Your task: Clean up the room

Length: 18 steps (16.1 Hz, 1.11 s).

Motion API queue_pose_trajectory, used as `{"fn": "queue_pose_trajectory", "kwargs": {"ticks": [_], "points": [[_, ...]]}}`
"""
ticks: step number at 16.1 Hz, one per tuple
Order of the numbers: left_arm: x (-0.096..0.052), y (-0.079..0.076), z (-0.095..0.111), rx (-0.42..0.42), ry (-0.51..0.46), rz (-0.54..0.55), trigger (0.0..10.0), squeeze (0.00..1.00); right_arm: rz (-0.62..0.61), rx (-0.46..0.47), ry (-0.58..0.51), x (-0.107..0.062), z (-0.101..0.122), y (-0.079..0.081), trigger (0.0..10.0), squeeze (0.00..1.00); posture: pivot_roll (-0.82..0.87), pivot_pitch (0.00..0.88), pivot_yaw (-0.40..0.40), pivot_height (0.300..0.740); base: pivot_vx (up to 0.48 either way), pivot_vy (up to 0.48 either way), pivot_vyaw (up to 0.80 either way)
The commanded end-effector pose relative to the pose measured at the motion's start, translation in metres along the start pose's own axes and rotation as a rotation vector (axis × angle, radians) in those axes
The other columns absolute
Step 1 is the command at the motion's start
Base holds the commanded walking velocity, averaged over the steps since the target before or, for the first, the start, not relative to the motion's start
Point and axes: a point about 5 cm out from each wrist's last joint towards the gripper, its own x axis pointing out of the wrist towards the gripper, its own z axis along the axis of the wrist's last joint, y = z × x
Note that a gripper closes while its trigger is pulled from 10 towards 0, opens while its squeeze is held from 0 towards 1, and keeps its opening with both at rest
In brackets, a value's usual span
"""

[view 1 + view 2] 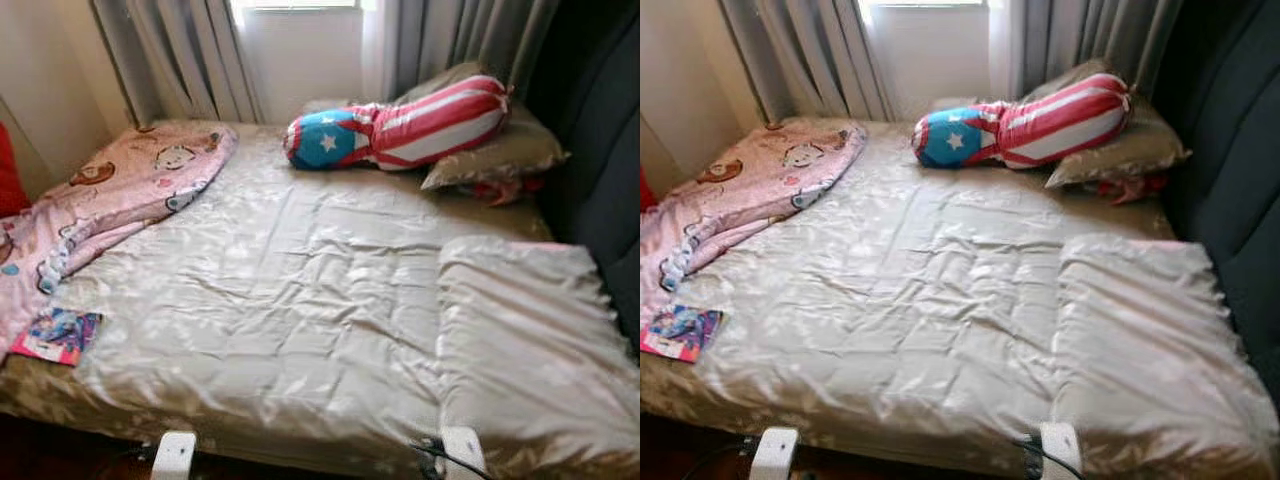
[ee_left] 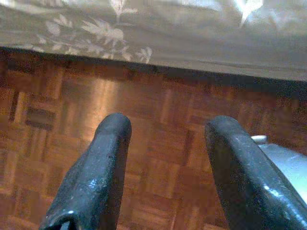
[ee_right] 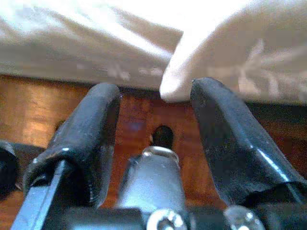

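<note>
Both low by the bed's near edge: left gripper (image 2: 163, 167) with fingers apart over the brown parquet floor (image 2: 72, 120), right gripper (image 3: 156, 143) likewise spread, empty, just under a hanging fold of the shiny beige quilted bedspread (image 1: 300, 290). Risk of snagging that fold and dragging the cover askew if raised carelessly. Near the left edge, a small colourful booklet (image 1: 58, 335), possibly a magazine, liable to slide off. Farther, a crumpled pink cartoon-print blanket (image 1: 120, 195); beyond, a red-white-blue star-patterned bolster (image 1: 400, 125) on a beige pillow (image 1: 500, 155), grey curtains (image 1: 180, 55) behind.
</note>
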Motion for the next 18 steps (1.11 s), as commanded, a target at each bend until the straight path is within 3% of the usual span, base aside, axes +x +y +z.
{"fn": "queue_pose_trajectory", "kwargs": {"ticks": [1, 18], "points": [[-0.0011, 0.0011, -0.0053, 0.026, 0.020, 0.000, 10.0, 0.00, 0.002, 0.010, -0.005, 0.0006, 0.0024, 0.0014, 10.0, 0.00, 0.01, 0.000, 0.038, 0.740, 0.000, 0.349, 0.00], [-0.0014, 0.0002, -0.0070, 0.021, 0.022, 0.000, 10.0, 0.00, 0.005, -0.003, 0.005, 0.0005, 0.0011, 0.0009, 10.0, 0.00, 0.01, 0.000, 0.032, 0.740, 0.000, 0.401, 0.00]]}}
